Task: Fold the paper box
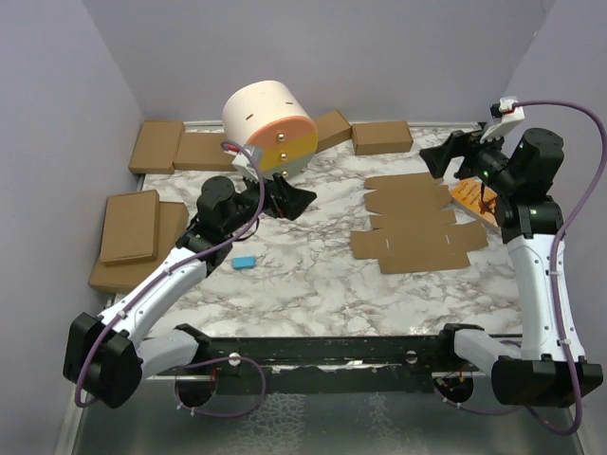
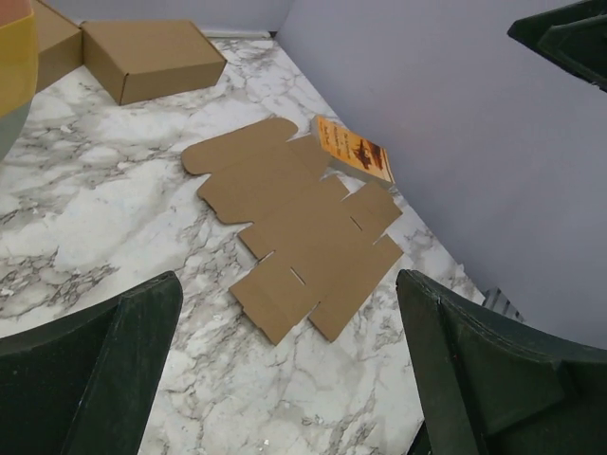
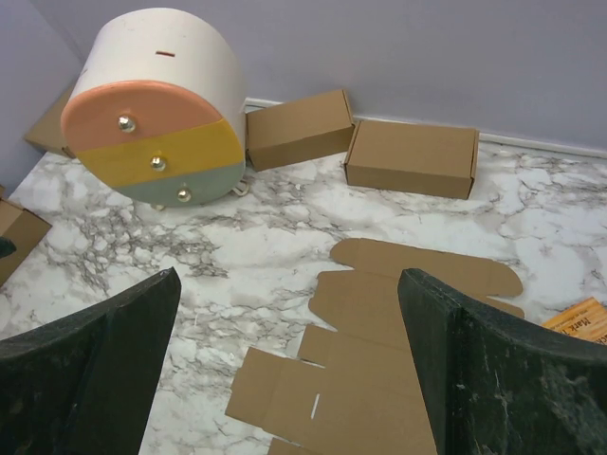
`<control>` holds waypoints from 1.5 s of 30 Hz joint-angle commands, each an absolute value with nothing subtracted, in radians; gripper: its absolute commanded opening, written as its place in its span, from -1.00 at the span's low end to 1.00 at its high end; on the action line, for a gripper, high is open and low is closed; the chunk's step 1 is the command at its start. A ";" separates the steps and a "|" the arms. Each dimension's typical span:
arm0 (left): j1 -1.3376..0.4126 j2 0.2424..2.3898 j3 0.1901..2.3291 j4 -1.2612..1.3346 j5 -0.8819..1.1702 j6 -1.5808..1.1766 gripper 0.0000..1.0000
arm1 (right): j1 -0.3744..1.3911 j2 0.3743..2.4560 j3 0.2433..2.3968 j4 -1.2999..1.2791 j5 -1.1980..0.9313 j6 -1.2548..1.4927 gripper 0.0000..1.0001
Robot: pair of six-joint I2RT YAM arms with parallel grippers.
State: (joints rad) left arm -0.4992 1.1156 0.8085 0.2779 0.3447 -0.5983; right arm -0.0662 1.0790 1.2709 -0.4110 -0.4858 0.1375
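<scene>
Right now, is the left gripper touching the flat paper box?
Apart. The top external view shows a stretch of bare marble table between the open left gripper and the paper box.

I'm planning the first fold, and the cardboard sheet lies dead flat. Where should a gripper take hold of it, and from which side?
Probably the outer flap at the near left corner of the paper box, approached low from the middle of the table. The sheet lies flat, so only its thin edges offer a pinch, and the orange booklet crowds its right side.
</scene>
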 commanded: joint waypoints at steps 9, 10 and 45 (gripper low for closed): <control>-0.512 1.130 0.769 0.462 0.429 -0.679 0.98 | -0.057 1.080 1.271 -0.383 -0.491 0.155 0.99; -0.515 1.132 0.761 0.477 0.430 -0.686 0.98 | -0.058 1.078 1.264 -0.377 -0.492 0.153 0.99; -0.586 1.431 0.642 0.655 0.311 -0.826 0.81 | -0.150 1.299 0.868 -0.151 -1.034 -0.058 0.99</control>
